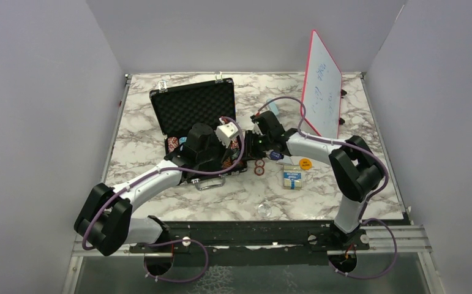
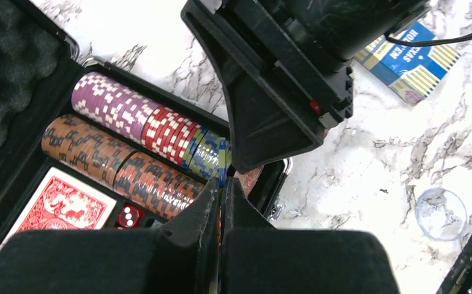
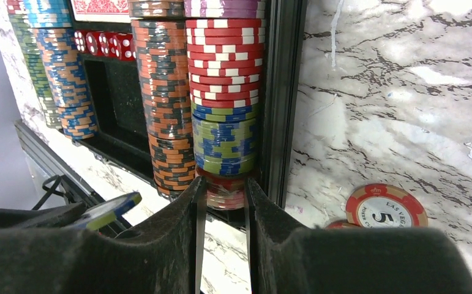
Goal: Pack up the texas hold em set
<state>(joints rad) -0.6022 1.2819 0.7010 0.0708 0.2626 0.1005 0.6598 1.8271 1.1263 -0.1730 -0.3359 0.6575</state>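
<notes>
- While right gripper (image 3: 225, 184) flanks short reddish chip stack (image 3: 225, 195), hold unconfirmed.
- Left gripper (image 2: 221, 184) clenched on blue-yellow chip (image 3: 112, 207).
- Chips probably rigid, slick; squeeze stack's round sides.

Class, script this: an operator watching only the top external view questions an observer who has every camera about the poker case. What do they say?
Operator: What fills the case?
Observer: Rows of striped chips on edge: purple, red, green, orange.
Operator: Any cards packed?
Observer: A red deck lies inside, red dice beside it.
Operator: Is the left end effector holding anything?
Observer: Yes, it is shut on a blue chip.
</notes>
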